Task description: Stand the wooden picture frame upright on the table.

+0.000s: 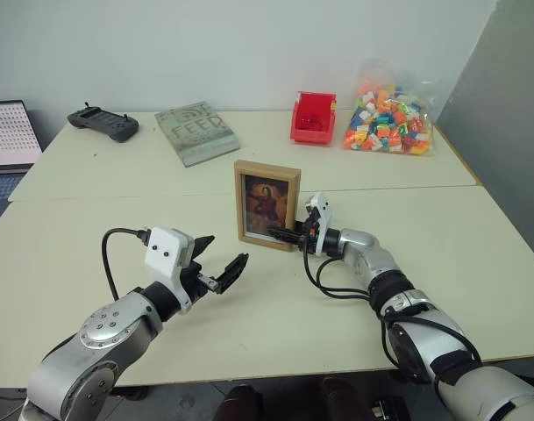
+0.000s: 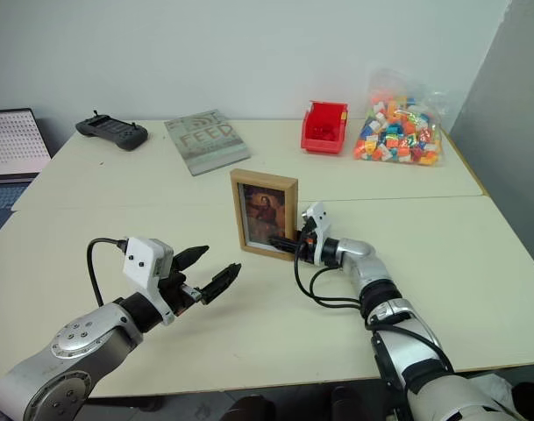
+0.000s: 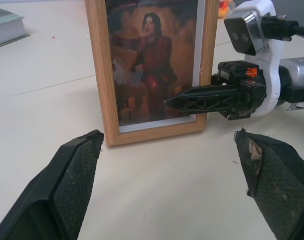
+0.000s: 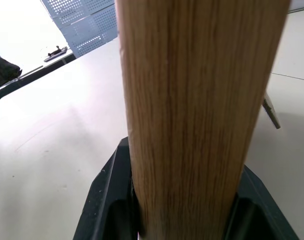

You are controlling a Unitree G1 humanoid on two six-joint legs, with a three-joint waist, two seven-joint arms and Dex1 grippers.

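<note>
Wooden picture frame [image 1: 267,204] upright on table [image 1: 477,263], right claw [image 1: 295,235] clamping its edge, left claw [image 1: 219,263] wide, apart

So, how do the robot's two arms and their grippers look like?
Both arms are silver-grey metal with black joint bands. Each carries a white camera block at the wrist and a looping black cable. The left gripper and right gripper have black fingers; the left fingers have textured pads, and the right one has a small orange mark.
</note>
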